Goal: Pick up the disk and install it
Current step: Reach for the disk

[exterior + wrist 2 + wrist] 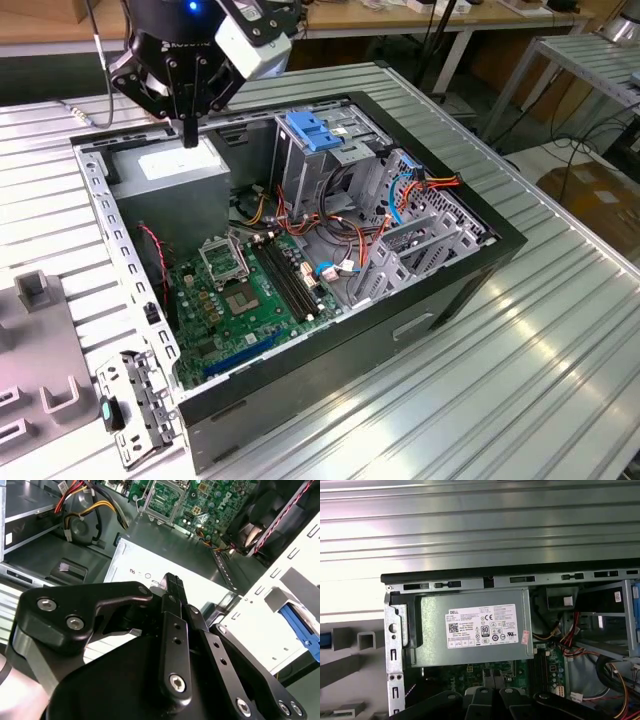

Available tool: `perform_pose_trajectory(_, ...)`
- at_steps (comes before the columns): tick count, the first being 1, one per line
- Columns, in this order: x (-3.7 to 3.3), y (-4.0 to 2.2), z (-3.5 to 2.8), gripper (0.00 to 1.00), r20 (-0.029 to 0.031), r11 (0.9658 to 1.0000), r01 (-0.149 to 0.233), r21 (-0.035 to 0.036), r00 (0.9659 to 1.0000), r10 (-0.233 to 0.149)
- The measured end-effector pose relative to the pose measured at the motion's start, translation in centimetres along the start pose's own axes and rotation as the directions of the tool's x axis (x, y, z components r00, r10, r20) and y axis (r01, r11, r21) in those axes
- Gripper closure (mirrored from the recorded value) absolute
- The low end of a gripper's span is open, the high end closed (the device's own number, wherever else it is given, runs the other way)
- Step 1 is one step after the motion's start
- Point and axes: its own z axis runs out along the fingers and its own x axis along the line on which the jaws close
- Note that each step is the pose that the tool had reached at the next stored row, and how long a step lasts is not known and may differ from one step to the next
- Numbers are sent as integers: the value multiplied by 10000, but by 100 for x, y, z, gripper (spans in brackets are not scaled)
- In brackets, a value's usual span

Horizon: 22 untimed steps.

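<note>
The disk is out of view. My gripper (190,133) hangs over the back corner of the open computer case (480,235), at the exterior view's left. It is just above the grey power-supply box with a white sticker (180,170). Its black fingers stand together, shut, with nothing between them. In the second wrist view the gripper (172,582) points down at that box (150,555). The drive cage with its blue latch plate (310,130) stands upright to the exterior view's right of the gripper.
Inside the case lie the green motherboard (240,290) and loose red, orange and blue cables (410,190). A grey slotted fixture (35,350) sits outside the case at the exterior view's left, with a blue piece (322,640) at its edge. The table is ribbed metal (560,340).
</note>
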Motion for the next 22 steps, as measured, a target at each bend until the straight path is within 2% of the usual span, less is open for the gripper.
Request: perform_pose_trajectory(22, 106, -8, -3, 89, 0, 10000, 1, 0, 10000, -1)
